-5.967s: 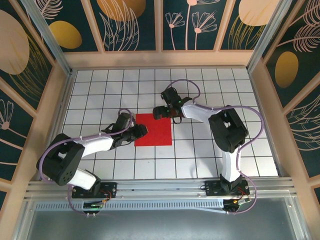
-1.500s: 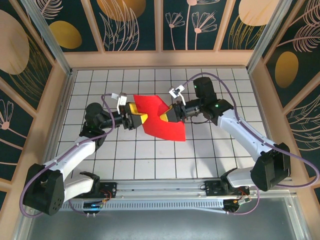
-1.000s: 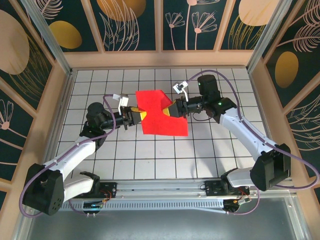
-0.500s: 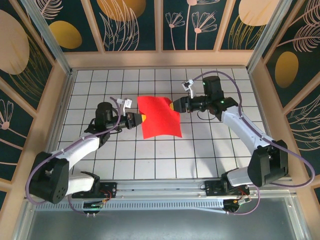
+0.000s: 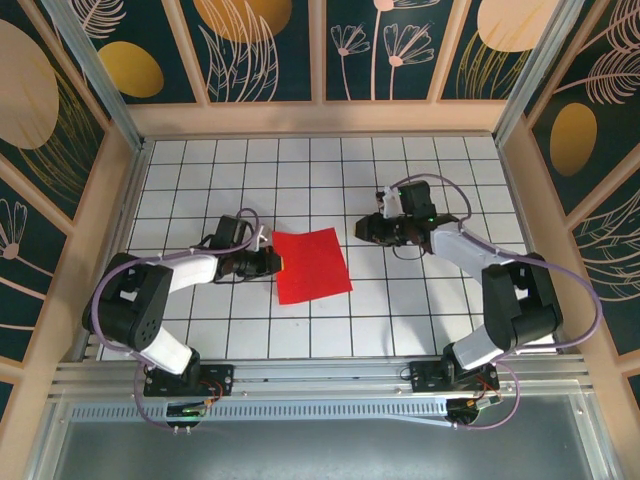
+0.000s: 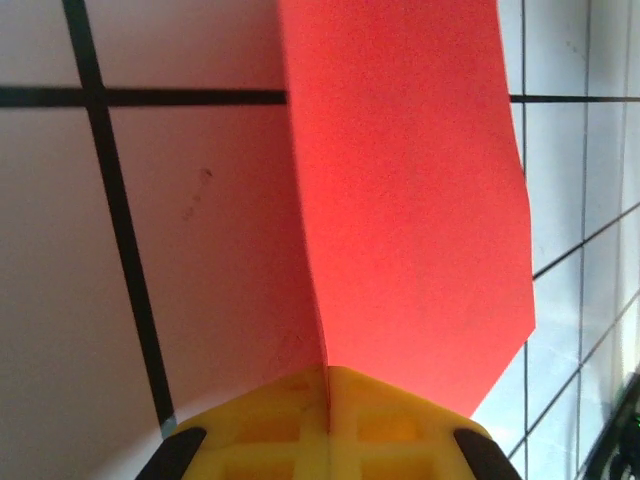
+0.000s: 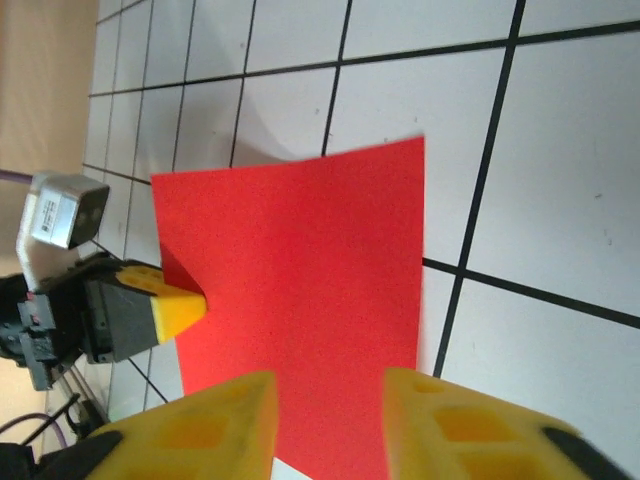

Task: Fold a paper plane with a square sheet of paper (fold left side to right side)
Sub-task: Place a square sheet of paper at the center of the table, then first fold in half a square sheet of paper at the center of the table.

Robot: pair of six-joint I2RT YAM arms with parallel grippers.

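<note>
The square sheet of paper (image 5: 312, 265) is bright red and lies nearly flat on the white gridded table, slightly rotated. My left gripper (image 5: 274, 262) is shut on the middle of its left edge. In the left wrist view the yellow fingertips (image 6: 380, 405) meet on the thin red sheet (image 6: 410, 200). My right gripper (image 5: 366, 229) hovers just past the sheet's upper right corner, open and holding nothing. In the right wrist view the paper (image 7: 300, 260) shows through the gap of that gripper (image 7: 327, 400), with the left gripper's yellow tip (image 7: 180, 310) at its far edge.
The gridded table (image 5: 400, 300) is boxed in by wooden walls (image 5: 320, 118) at the back and both sides. A metal rail (image 5: 320, 375) with the arm bases runs along the near edge.
The sheet, held up between both grippers a second ago, has come down onto the table. My right gripper let go and drew back to the right; the left lowered, still pinching the edge.
</note>
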